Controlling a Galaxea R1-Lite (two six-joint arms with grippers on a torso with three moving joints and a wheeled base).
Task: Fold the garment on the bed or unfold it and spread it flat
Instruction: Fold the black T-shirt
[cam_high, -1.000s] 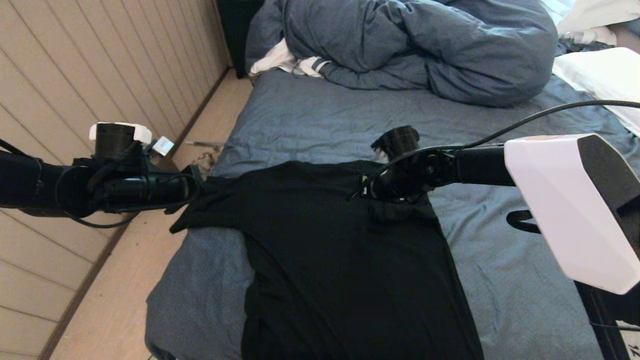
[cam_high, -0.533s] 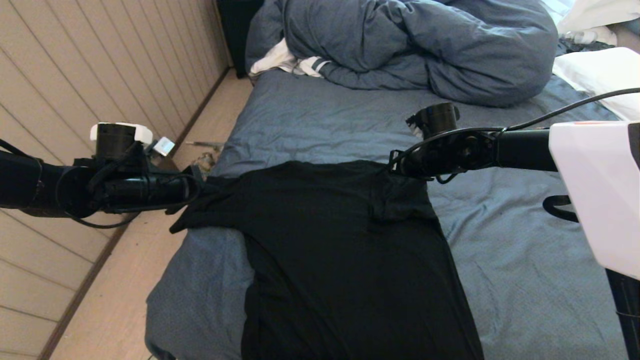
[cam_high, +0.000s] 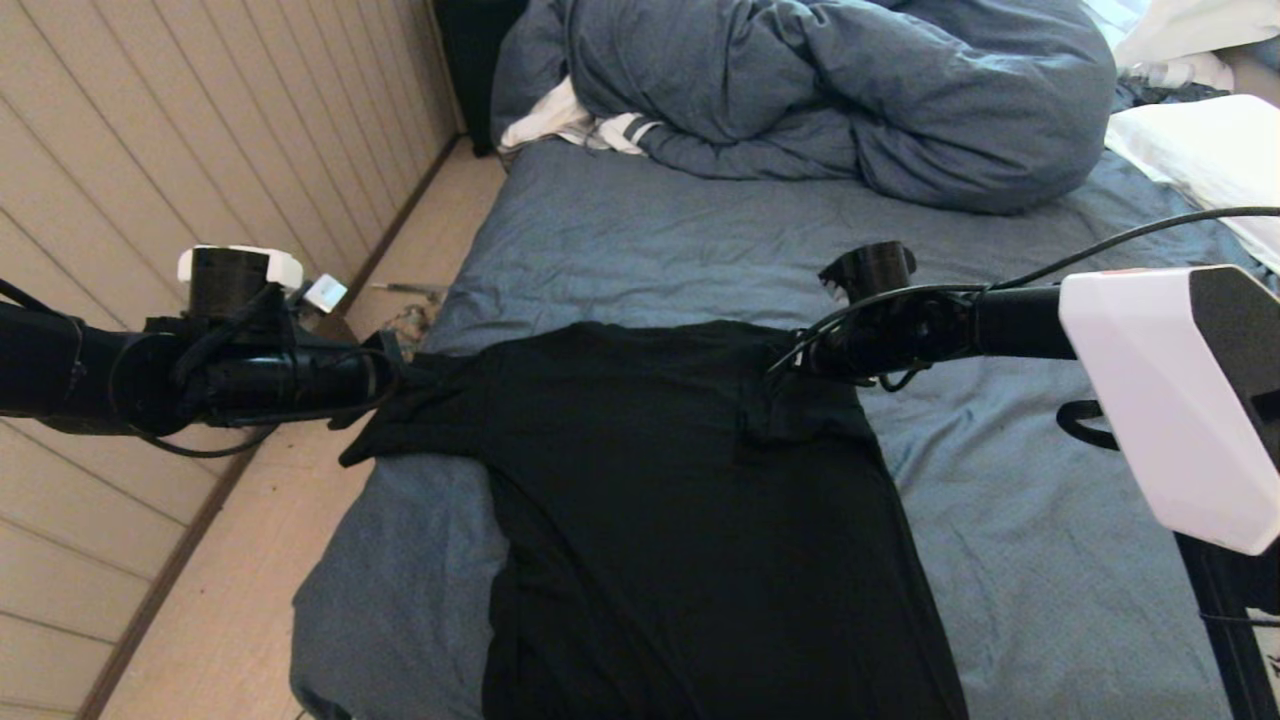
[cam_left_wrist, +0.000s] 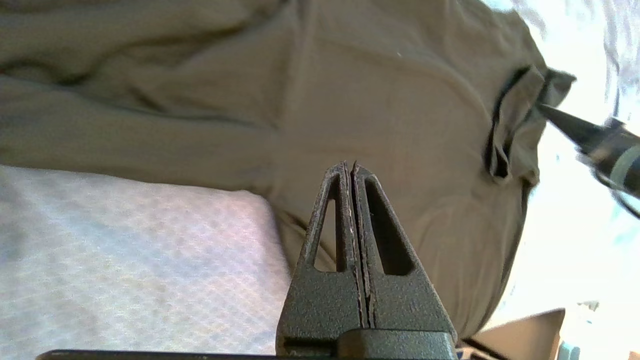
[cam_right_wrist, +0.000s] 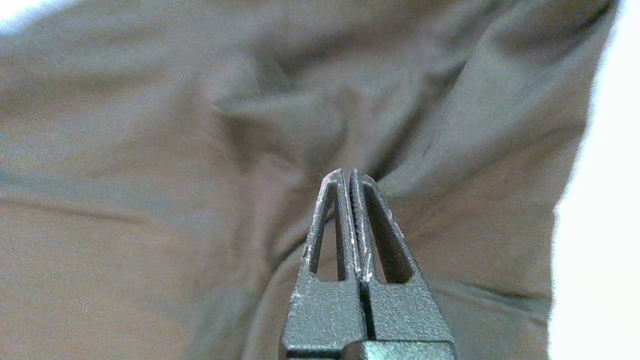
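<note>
The right end effector (cam_high: 775, 375), jaws together, has swung out rightward and dipped back to the garment (cam_high: 680, 520) shoulder corner. The left end effector (cam_high: 395, 370) stays shut at the sleeve over the bed (cam_high: 1000, 560) edge. I judge the shirt is being spread flat, not yet smooth.

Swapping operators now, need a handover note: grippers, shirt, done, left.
Left gripper: shut, empty, at the garment's left sleeve end, off the bed's left edge.
Right gripper: shut, at the garment's far right corner; a grip can't be confirmed.
Garment: plain side up, lying lengthwise on the bed, near end running out of view. Right corner bunched.
Done: mostly spread out.
Left: flatten the right corner and left sleeve, release.
</note>
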